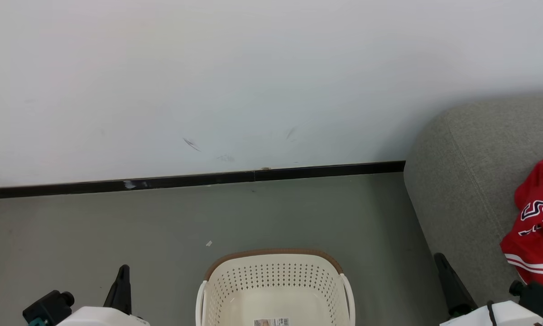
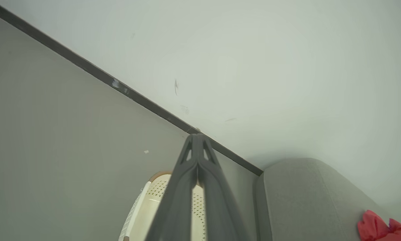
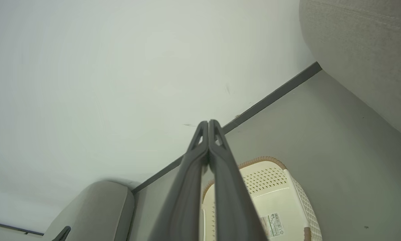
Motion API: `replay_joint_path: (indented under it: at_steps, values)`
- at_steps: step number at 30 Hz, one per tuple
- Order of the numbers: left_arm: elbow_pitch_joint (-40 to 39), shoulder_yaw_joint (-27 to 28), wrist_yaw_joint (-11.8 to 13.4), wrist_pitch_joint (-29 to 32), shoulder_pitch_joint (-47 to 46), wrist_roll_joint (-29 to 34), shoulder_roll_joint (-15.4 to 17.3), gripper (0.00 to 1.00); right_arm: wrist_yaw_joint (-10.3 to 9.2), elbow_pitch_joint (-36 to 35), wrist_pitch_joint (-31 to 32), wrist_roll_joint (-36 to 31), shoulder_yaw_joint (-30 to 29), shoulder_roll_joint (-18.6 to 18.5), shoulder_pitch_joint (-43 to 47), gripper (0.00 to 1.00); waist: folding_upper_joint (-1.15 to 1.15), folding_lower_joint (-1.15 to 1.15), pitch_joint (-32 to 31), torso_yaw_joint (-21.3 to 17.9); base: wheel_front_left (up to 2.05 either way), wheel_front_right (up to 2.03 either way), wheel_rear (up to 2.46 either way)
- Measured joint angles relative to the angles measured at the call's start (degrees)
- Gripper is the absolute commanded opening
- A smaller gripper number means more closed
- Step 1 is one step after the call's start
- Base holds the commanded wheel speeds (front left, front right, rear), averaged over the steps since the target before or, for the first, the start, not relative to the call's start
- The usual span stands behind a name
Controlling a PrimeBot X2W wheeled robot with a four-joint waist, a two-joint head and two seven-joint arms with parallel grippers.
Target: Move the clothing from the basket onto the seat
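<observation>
The basket (image 1: pixel 276 265), cream-white with a brown rim, stands on the floor at the bottom centre; the part of its inside that shows holds just a barcode label (image 1: pixel 271 322). The clothing (image 1: pixel 536 240), red with white stripes and dark lettering, lies on the grey seat (image 1: pixel 461 181) at the right. My left gripper (image 1: pixel 124 270) is shut and holds nothing, left of the basket. My right gripper (image 1: pixel 439 258) is shut and bare too, between basket and seat. The left wrist view shows the left gripper (image 2: pixel 197 136), basket (image 2: pixel 153 197), seat (image 2: pixel 304 201) and clothing (image 2: pixel 381 231).
A white wall with a black baseboard (image 1: pixel 194 180) runs behind the grey floor. A small white scrap (image 1: pixel 209 243) lies on the floor beyond the basket. The right wrist view shows the right gripper (image 3: pixel 208 123), the basket (image 3: pixel 270 194) and another grey upholstered piece (image 3: pixel 100 207).
</observation>
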Motion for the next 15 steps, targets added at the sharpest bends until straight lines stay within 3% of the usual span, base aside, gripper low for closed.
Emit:
replay_joint_path:
  at_steps: [4,15]
  values:
    - [0.05,0.85,-0.93,0.93,-0.01,-2.68,-0.14,0.0,0.0,0.52,0.74,3.83,-0.13,-0.33,-0.18,0.0,0.0,-0.09,0.0,-0.14,0.0,0.0,0.0]
    - [0.56,3.05,-3.41,2.92,-0.08,-10.53,-0.64,0.0,0.0,2.1,2.4,14.4,-0.51,-1.04,-2.22,0.0,0.0,-0.64,0.43,-0.51,0.0,0.0,0.0]
